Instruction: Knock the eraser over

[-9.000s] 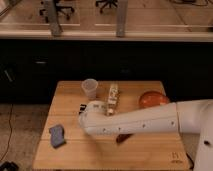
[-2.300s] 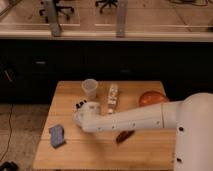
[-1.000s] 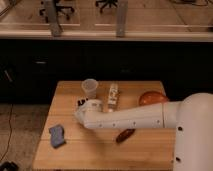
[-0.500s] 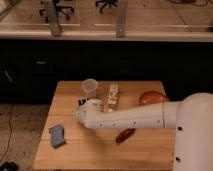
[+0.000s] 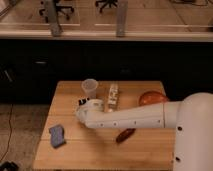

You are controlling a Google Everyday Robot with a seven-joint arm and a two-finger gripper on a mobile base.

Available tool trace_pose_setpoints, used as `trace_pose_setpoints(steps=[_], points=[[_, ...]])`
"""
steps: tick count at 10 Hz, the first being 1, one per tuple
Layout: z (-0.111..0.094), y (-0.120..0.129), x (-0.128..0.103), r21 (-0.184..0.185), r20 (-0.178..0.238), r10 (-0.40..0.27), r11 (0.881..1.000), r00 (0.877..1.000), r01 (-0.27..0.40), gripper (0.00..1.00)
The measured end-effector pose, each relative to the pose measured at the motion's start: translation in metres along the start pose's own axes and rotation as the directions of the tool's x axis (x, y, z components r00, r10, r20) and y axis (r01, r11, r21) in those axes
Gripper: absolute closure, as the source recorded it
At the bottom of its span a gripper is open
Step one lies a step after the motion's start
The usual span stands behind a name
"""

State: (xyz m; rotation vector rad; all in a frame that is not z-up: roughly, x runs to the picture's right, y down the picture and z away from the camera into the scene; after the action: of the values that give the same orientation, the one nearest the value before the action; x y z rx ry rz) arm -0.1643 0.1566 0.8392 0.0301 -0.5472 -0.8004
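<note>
The pincer (image 5: 82, 103) is low over the wooden desk (image 5: 92, 150), closer to the left edge than the right. There is bare wood to its left and toward the near edge. I cannot tell if the pincer is spread or pressed together. The eraser (image 5: 113, 95), a long whitish bar with small dark and yellow marks, is near the pincer's right side, not touching. A clear cup (image 5: 89, 88) stands just behind the pincer. A blue sponge (image 5: 57, 135) lies left of it, near the front edge.
</note>
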Motion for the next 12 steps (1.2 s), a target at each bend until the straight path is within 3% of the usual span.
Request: trace_pose_setpoints(steps=[12], points=[[0.010, -0.002, 0.012, 0.018, 0.000, -0.051, 0.999, 0.999, 0.051, 0.90]])
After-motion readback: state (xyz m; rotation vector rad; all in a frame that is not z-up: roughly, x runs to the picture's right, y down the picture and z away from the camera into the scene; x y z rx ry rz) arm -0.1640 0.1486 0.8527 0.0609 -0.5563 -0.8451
